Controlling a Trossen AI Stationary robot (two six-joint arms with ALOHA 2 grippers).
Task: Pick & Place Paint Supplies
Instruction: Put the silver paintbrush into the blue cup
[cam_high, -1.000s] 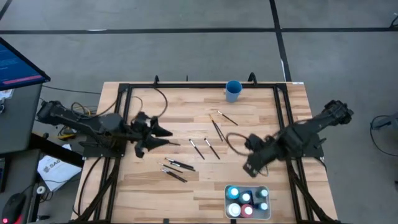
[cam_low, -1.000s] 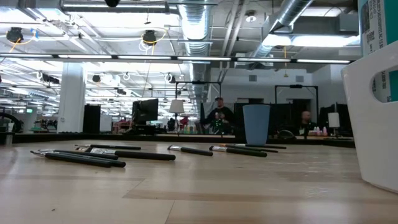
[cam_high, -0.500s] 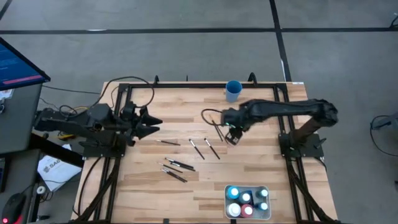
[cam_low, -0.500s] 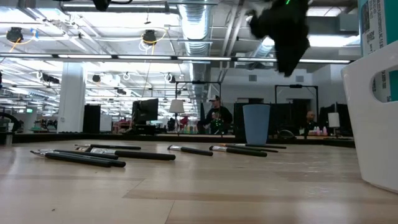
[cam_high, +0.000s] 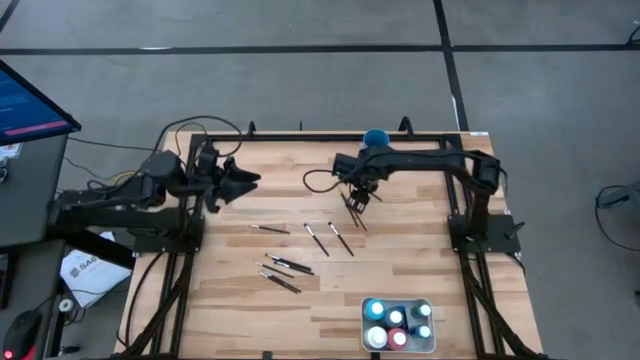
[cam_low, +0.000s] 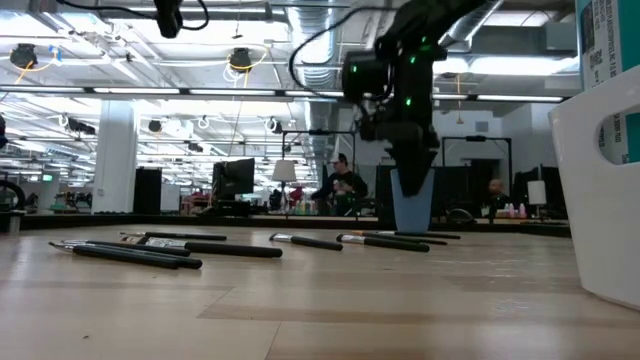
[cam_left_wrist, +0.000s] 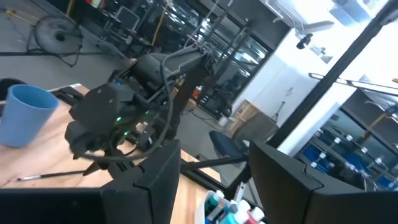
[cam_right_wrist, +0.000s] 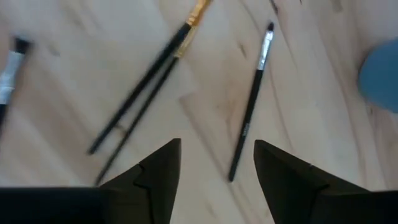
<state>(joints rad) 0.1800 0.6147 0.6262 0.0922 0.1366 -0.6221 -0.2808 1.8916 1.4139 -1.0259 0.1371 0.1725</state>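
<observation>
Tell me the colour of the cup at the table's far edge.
Blue; the cup shows best in the left wrist view.

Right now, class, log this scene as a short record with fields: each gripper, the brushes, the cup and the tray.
right gripper: open, low over the paintbrushes near the blue cup, holding nothing
left gripper: open, empty, raised at the table's left side
loose brushes: scattered flat on the wooden table
white tray: at the front edge, holding the paint bottles
</observation>
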